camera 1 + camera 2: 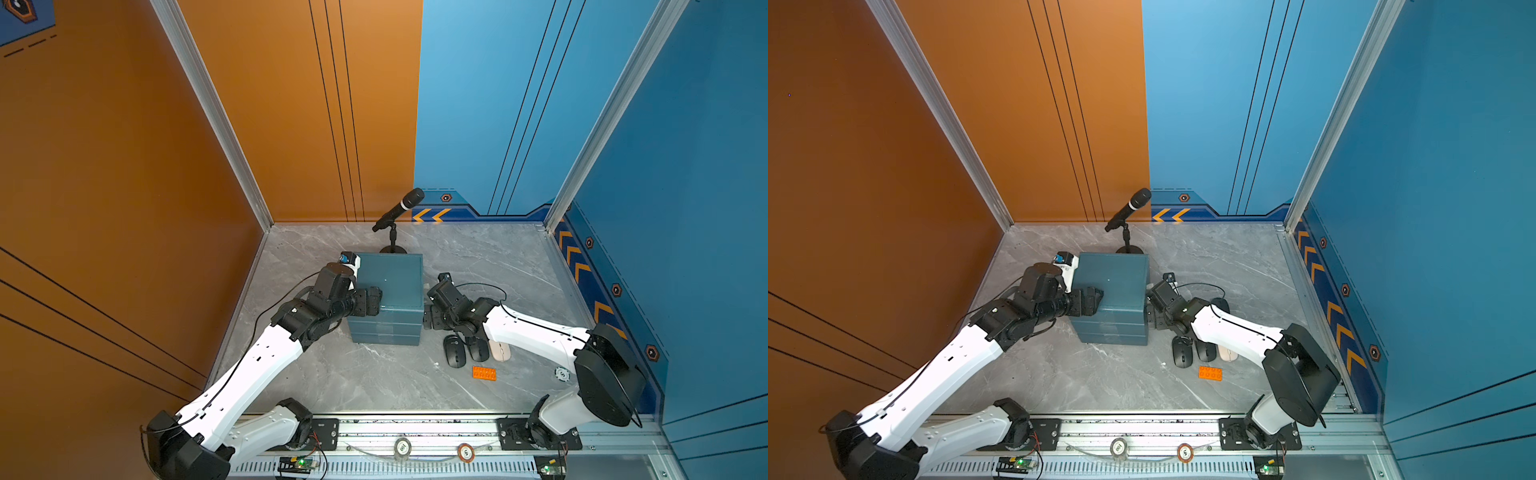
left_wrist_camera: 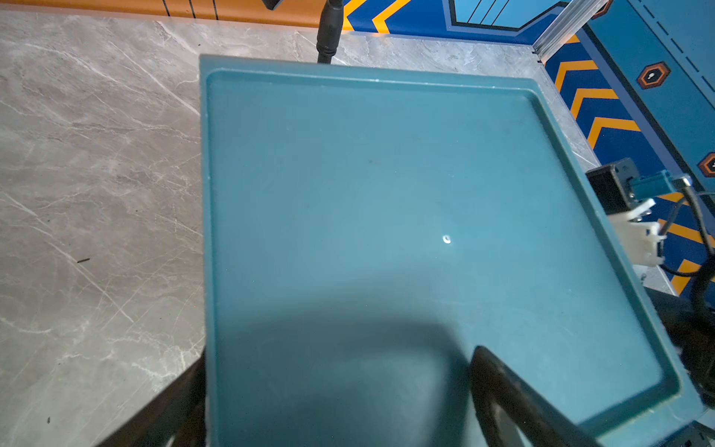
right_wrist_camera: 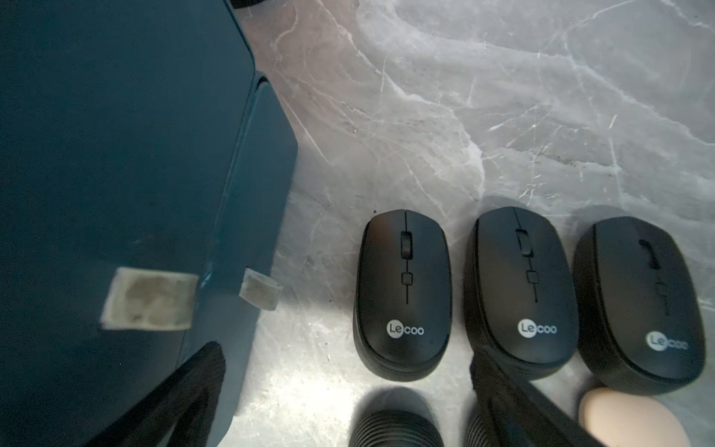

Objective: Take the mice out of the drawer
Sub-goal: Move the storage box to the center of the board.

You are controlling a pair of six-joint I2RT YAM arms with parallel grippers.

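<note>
Several mice lie on the table to the right of the teal drawer unit (image 1: 390, 291). In the right wrist view three black mice lie in a row (image 3: 404, 294) (image 3: 520, 286) (image 3: 638, 302). Closer to that camera are the tops of two more black ones (image 3: 394, 427) and a cream one (image 3: 634, 418). In both top views black mice (image 1: 455, 351) (image 1: 1182, 352) and the cream mouse (image 1: 500, 350) show under the right arm. The drawer fronts (image 1: 384, 332) look shut. My right gripper (image 3: 348, 352) is open, low beside the unit's right side, holding nothing. My left gripper (image 2: 340, 354) is open, astride the unit's top left edge.
A black microphone (image 1: 398, 210) on its stand rises just behind the drawer unit. An orange studded plate (image 1: 484, 372) lies in front of the mice. Walls close off the marble table (image 1: 332, 374) at the left, back and right.
</note>
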